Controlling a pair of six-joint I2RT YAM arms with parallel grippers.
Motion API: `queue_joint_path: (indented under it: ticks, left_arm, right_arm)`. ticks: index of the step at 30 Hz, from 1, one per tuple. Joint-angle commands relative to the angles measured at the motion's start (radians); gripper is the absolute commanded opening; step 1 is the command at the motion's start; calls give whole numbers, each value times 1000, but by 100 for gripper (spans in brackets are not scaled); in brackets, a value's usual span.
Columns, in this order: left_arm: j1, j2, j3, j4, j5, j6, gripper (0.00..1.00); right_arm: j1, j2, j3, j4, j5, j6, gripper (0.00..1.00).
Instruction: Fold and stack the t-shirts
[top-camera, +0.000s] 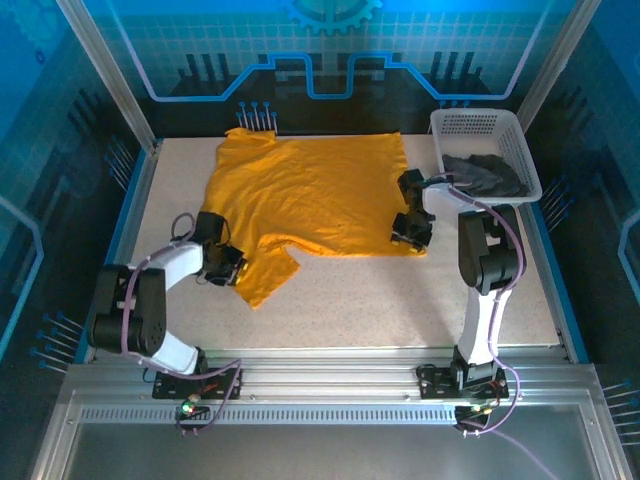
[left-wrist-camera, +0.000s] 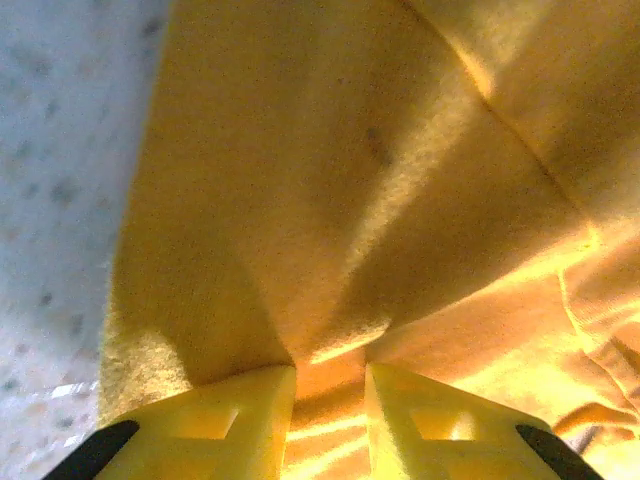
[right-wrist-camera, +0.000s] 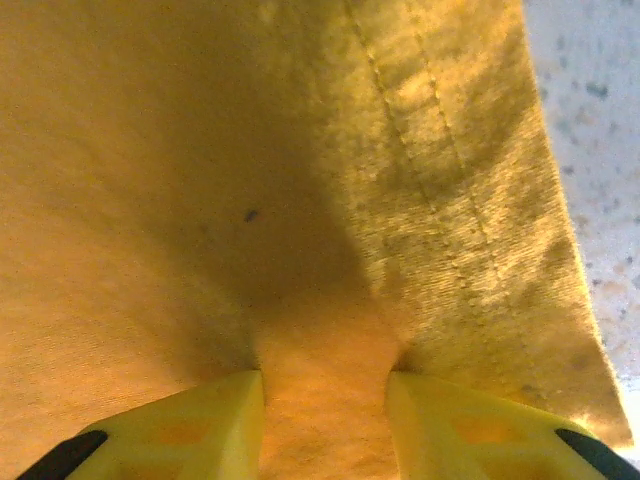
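The left hand (top-camera: 228, 262) is clenched on the sleeve side of the bright orange-yellow cloth t-shirt (top-camera: 310, 190), which lies spread on the speckled tabletop (top-camera: 400, 300). The right hand's fingers stand apart over its hem corner. Just beyond the right hand, the dark charcoal grey t-shirt (top-camera: 485, 175) lies crumpled in a white lattice basket (top-camera: 475, 122).

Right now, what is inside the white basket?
A crumpled dark grey t-shirt lies in the basket, toward its near end; the far end looks bare. Anything under the t-shirt is covered, so I cannot tell.
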Motion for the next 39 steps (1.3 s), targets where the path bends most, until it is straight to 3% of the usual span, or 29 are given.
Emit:
queue_joint_path:
  ticks: [1,8,11,15,21,24,30,35,38,39]
  left_arm:
    - [-15,-42,-114,-107,10,-38,28]
    - [-15,-217,-219,-200,13,-31,29]
    - [-19,-304,-217,-246,13,-15,34]
    - [-48,-435,-130,-435,-59,6,47]
    - [-111,-525,-144,-631,-51,-12,48]
    - [-139,-542,-184,-626,-24,-43,50]
    - [-217,-495,-224,-441,41,-167,51]
    - [-308,-352,-238,-319,40,-209,43]
    - [-315,-295,-249,-260,17,-210,28]
    - [-315,-285,-245,-255,6,-206,19]
  right_arm:
    - [-23,-42,-98,-76,-9,13,39]
    - [-57,-170,-257,-63,-25,16,39]
    - [-61,-230,-286,-40,-45,19,41]
    - [-53,-313,-259,-51,-20,-15,44]
    - [-109,-475,-339,-30,-21,-30,52]
    - [-135,-523,-394,-1,-54,-36,55]
    - [-198,-541,-470,35,-103,-45,56]
    - [-271,-522,-532,67,-121,-53,55]
    - [-299,-497,-537,62,-112,-55,54]
    - [-306,-487,-539,63,-109,-54,54]
